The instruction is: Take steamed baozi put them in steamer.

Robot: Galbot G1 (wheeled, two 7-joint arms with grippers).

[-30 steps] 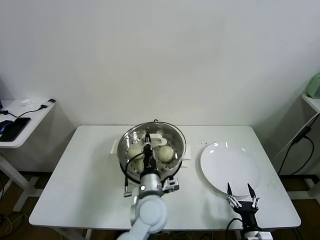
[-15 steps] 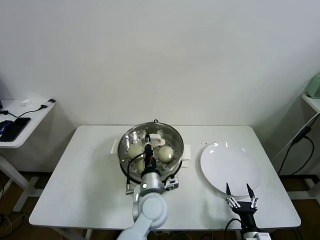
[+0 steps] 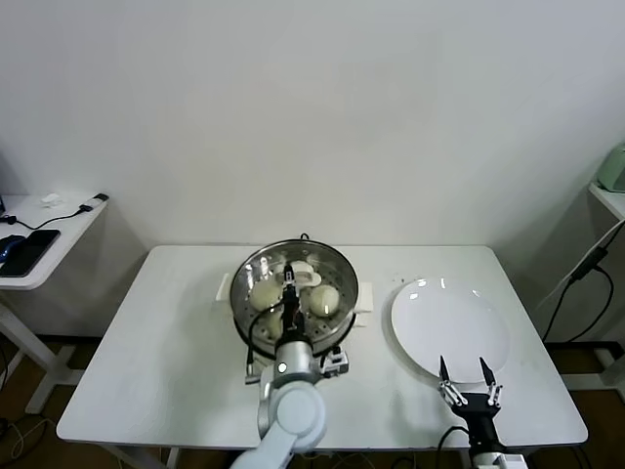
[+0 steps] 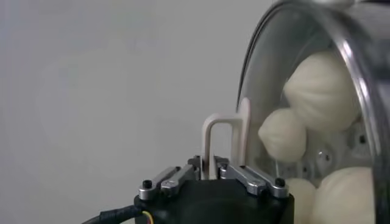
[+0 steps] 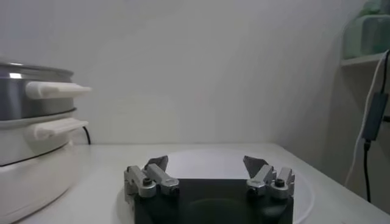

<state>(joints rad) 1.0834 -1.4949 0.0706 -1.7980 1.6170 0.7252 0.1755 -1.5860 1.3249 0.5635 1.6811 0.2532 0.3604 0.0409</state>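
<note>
Baozi (image 3: pixel 323 299) sit inside the steamer (image 3: pixel 344 278), smooth, cream-white, dome-shaped; from the head view I count at least three on its perforated floor, and the left wrist view shows pleated tops crowded against the shiny steel wall. I see the left gripper (image 3: pixel 291 286) over the steamer's near rim, its fingers (image 4: pixel 213 146) closed on the steamer's white handle. My right gripper (image 3: pixel 468 375) waits well to the right of the steamer, at the near edge of the white plate (image 3: pixel 430 327), jaws spread wide.
</note>
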